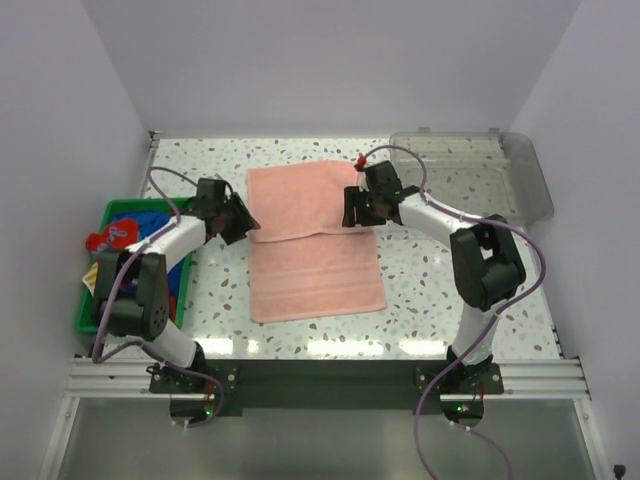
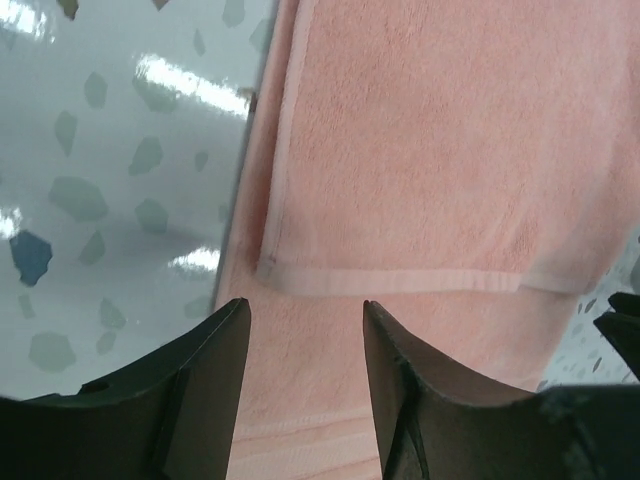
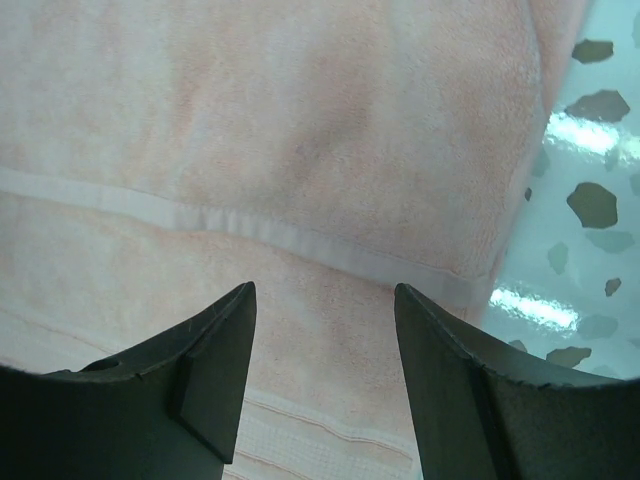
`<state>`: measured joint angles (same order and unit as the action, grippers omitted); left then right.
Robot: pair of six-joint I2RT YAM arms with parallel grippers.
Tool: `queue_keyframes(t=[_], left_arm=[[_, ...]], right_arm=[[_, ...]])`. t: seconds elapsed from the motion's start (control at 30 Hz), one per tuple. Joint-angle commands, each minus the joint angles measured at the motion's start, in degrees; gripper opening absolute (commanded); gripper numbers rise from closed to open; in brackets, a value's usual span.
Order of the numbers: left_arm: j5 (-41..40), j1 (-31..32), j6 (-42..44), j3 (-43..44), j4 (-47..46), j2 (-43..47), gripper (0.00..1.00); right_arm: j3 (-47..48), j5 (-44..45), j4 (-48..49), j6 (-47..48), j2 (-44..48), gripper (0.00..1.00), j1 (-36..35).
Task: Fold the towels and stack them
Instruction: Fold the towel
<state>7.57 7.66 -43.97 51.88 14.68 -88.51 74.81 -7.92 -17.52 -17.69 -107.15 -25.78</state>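
Observation:
A salmon pink towel lies flat in the middle of the table, its far part folded over toward me so that a hemmed edge crosses it. My left gripper hovers at the towel's left edge, just on my side of that hem, and its jaws stand open over the cloth with nothing between them. My right gripper is at the right edge by the same hem, also open and empty. More towels, blue and red patterned, lie bunched in the basket.
A green plastic basket sits at the left edge of the table beside the left arm. A clear plastic tray stands at the back right. White walls close in the table on three sides.

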Motion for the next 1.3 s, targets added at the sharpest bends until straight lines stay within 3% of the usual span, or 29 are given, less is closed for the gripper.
queue_keyframes(t=[0.0,0.2,0.57,0.87,0.97,1.27], left_arm=[[-2.2,0.8,0.5,5.1,-2.9,-5.9,0.53],[-4.2,1.5,2.5,9.2,-2.4,-11.7,0.49],[-5.0,3.5,4.1,10.4,-1.3,-13.4,0.41],[-6.3,4.5,5.7,11.9,1.1,-11.8,0.17],[-7.4,4.5,6.6,12.2,1.9,-11.3,0.04],[-7.4,4.5,7.9,12.6,2.7,-11.8,0.01]], right_arm=[[-1.8,3.7,3.1,-4.5,4.1,0.61,-0.4],[-2.8,3.2,4.2,-5.6,4.1,0.61,0.6],[-2.8,7.0,3.8,-5.6,3.9,0.61,0.7],[-1.1,16.2,0.7,-6.7,3.3,0.58,0.8],[-0.5,17.8,0.4,-8.0,2.0,0.56,0.7],[1.8,19.4,1.3,-8.6,-2.1,0.48,0.7]])
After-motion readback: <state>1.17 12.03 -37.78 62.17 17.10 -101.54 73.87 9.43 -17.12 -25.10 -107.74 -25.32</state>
